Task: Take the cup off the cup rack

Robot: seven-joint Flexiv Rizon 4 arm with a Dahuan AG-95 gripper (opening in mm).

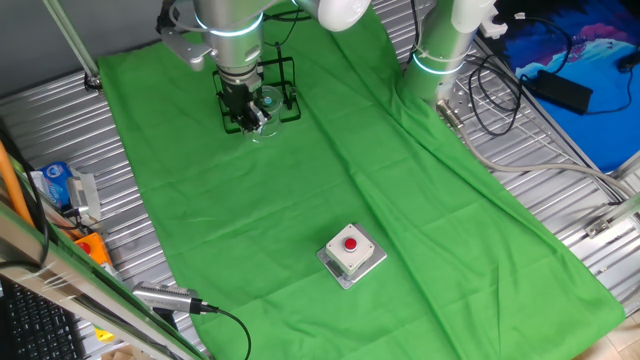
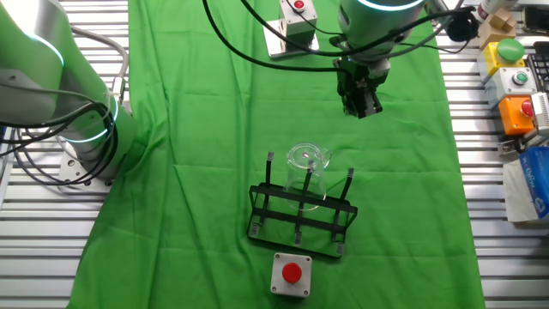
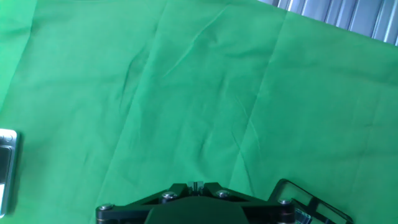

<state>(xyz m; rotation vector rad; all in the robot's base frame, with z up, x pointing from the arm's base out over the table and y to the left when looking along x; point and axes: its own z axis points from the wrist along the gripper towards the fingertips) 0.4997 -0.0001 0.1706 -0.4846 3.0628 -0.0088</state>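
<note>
The cup (image 2: 307, 165), a clear glass mug, hangs mouth-down over a peg of the cup rack (image 2: 299, 225), a black wire frame on the green cloth. My gripper (image 2: 361, 105) hovers above the cloth beside the rack, apart from the cup, fingers together and holding nothing. In the one fixed view the gripper (image 1: 241, 108) stands just left of the cup (image 1: 267, 108) and overlaps the rack (image 1: 290, 85). The hand view shows the shut fingertips (image 3: 196, 185) at the bottom edge and only a corner of the rack (image 3: 309, 202) at the lower right.
A grey box with a red button (image 1: 352, 252) sits on the cloth on one side of the rack. A second button box (image 2: 296, 17) lies on the cloth beyond the gripper. Another arm's base (image 1: 440, 50) and cables stand beside the cloth.
</note>
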